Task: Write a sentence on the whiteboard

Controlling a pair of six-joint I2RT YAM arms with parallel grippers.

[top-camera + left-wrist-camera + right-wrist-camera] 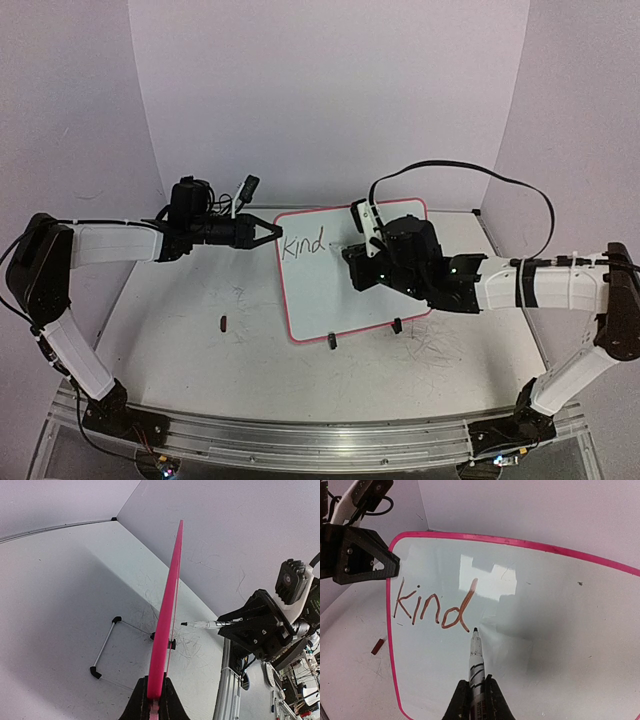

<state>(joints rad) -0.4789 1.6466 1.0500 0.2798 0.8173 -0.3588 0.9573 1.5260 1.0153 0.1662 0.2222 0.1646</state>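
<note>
The whiteboard [335, 295], white with a pink frame, stands tilted on the table. The sentence [303, 244] reads only "kind" in dark red at the board's upper left [432, 605]. My left gripper [275, 232] is shut on the board's left edge; its wrist view shows the pink frame [167, 610] edge-on between the fingers [155, 687]. My right gripper [476, 687] is shut on a white marker [476, 660]. The marker tip sits just right of the "d". In the left wrist view a small gap shows between the marker [202, 624] and the board face.
Two black clip feet [332, 341] [397, 325] hold the board's lower edge. A wire stand [105, 647] lies behind the board. A small dark red cap [222, 322] lies on the scuffed tabletop, left of the board. White walls close in the back and sides.
</note>
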